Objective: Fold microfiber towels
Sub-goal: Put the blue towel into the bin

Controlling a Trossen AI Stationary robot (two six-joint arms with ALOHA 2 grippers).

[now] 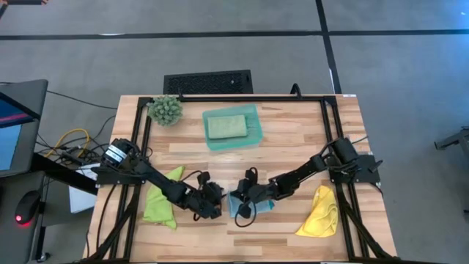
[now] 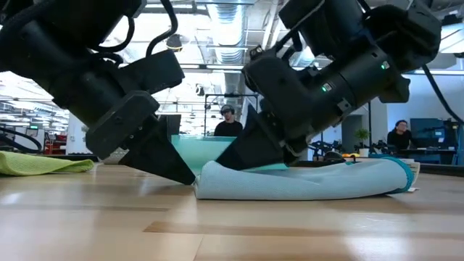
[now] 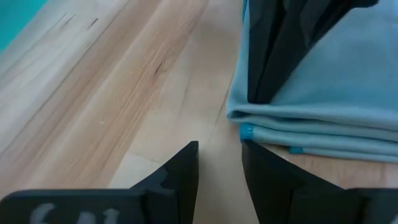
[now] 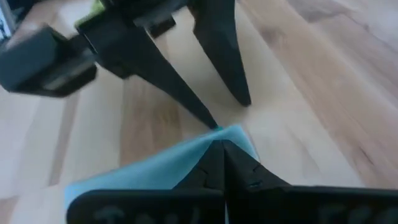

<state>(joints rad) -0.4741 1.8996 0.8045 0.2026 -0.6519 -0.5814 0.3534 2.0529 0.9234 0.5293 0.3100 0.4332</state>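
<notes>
The right pincer (image 1: 236, 199) is clenched on the left edge of the light blue towel (image 2: 304, 181), which lies folded flat on the counter (image 1: 293, 139) near its front middle. Directly facing it, just off that same edge, the left pincer (image 1: 218, 204) stands released, its fingertips (image 3: 186, 163) slightly apart with nothing between them, just short of the cloth. Behind the left pincer, along its arm, lies the lime green towel (image 1: 163, 199). Well behind the right pincer, near the counter's right edge, sits the yellow towel (image 1: 319, 213). Beyond both pincers, the pale sage green towel (image 1: 226, 125) rests folded in the teal tray (image 1: 253, 136).
</notes>
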